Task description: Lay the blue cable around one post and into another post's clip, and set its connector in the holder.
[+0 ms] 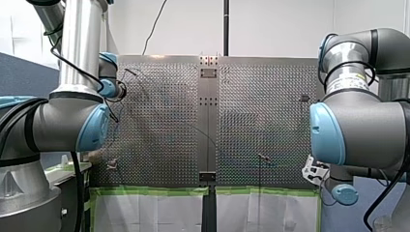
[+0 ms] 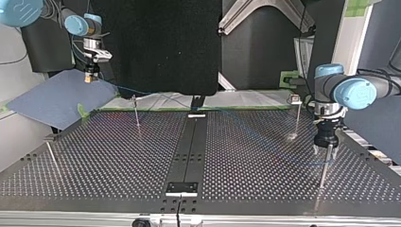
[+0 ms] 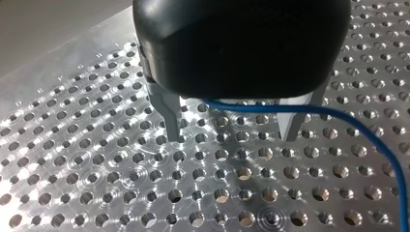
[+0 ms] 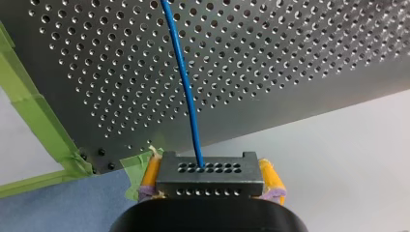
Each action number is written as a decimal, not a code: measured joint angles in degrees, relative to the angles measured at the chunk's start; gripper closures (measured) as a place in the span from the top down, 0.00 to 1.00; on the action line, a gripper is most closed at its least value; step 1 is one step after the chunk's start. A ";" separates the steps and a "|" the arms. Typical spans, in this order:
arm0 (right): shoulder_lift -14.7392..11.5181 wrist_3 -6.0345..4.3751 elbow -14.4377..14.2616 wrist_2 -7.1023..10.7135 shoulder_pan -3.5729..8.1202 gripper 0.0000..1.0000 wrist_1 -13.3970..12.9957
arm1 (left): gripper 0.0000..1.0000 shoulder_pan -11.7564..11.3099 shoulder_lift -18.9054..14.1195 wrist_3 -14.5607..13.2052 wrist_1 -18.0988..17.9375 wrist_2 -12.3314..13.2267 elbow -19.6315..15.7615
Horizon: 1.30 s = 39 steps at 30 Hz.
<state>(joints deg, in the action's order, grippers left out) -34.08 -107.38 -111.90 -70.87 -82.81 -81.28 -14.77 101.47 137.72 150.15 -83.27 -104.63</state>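
Perforated metal surface [image 2: 118, 156] with thin upright posts, shown at the cable-routing step. My left tool [image 3: 232, 137], black with metal fingers [image 3: 169, 113], hangs low over the holes with its jaws wide and nothing gripped. The blue cable [image 3: 367, 130] emerges between the two fingers, crosses one of them and curves away; whether it touches that finger cannot be told. In the top view a slim post [image 2: 324, 168] stands just beside and below this tool, and a second post [image 2: 297, 118] topped by a clip [image 2: 295, 99] stands near it, toward the far edge. My right tool [image 2: 90, 78] is well apart, beyond the surface's far corner above a blue mat [image 2: 56, 97], its yellow pads [image 4: 151, 176] clamped on the dark connector [image 4: 208, 186]. The cable leaves the connector's face ahead of this tool and runs out over the surface. Judged step: leading the slack around the slim post. To do it well, the left tool should close lightly enough for the cable to slide and sweep low around the post without striking it, while the right tool feeds slack rather than pulling taut. Room: open surface lies on the left tool's inward side, and edges are near on its outer side. The right tool has free air about it, with green tape [image 4: 34, 116] marking the edge ahead of it. Which fixture is the holder cannot be told.
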 joint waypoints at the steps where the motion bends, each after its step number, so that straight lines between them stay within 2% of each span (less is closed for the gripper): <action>1: -0.03 0.50 0.12 -0.09 -0.15 0.00 0.37 | 0.99 0.00 0.00 0.00 -0.01 0.00 -0.01; 5: -0.05 1.66 0.32 -0.12 -0.59 0.00 0.98 | 0.99 0.02 0.00 -0.11 0.13 0.00 -0.02; 11: -0.03 2.10 0.75 -0.15 -1.08 0.00 1.92 | 0.99 0.17 -0.02 -0.65 1.07 -0.83 -0.02; 16: -0.03 2.11 0.82 -0.17 -1.61 0.00 2.12 | 0.99 0.16 -0.02 -0.19 2.41 -2.68 -0.03; 24: 0.00 1.93 0.83 -0.32 -2.23 0.00 2.24 | 0.99 -0.39 0.18 2.93 3.09 -5.26 -0.92; 39: 0.01 1.41 0.83 -0.33 -2.95 0.00 2.22 | 0.99 0.43 5.59 5.24 1.72 -4.49 -2.81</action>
<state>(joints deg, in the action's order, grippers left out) -34.07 -105.98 -111.06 -71.20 -85.76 -79.06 -14.35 107.06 142.97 151.88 -87.76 -107.44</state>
